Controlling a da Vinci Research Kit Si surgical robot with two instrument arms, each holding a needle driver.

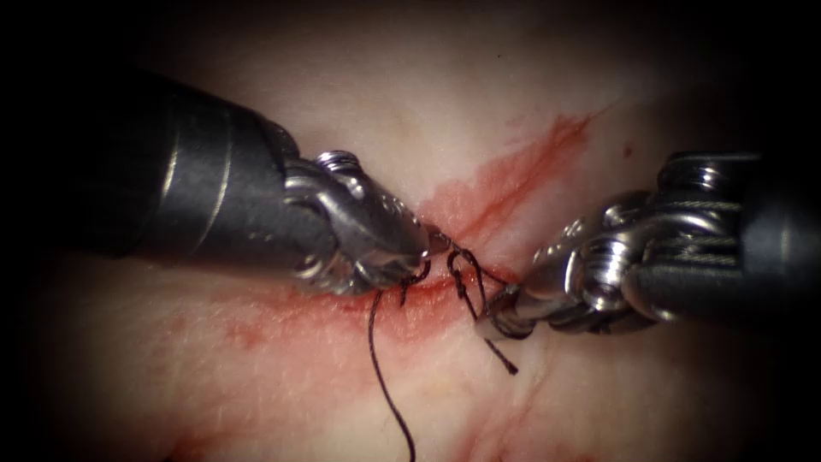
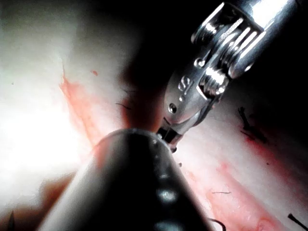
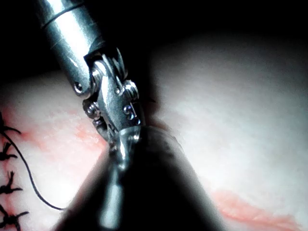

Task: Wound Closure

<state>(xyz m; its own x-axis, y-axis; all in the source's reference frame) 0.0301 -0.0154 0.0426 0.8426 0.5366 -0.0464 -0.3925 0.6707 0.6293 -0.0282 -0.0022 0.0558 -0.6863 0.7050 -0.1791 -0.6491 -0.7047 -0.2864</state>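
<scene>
The cut (image 1: 479, 214) runs slanting across the pale tissue (image 1: 359, 94), lined with red fluid. My left tool (image 1: 425, 250) reaches in from the left, its jaws shut on the dark thread (image 1: 463, 275) right over the cut. The thread forms small loops between the two tools. My right tool (image 1: 494, 322) comes from the right, jaws shut on the thread's short end, whose tip (image 1: 507, 363) sticks out below. A long strand (image 1: 386, 385) hangs from under the left tool toward the near edge. The right tool's wrist (image 2: 202, 86) and the left tool's wrist (image 3: 113, 110) appear close up.
Red fluid (image 1: 282, 312) smears the tissue left of the cut, under the left tool. Several finished knotted stitches (image 3: 7, 159) sit in a row along the cut, with a loose strand (image 3: 30, 185) beside them. Short cut thread ends (image 2: 248, 122) lie on the tissue.
</scene>
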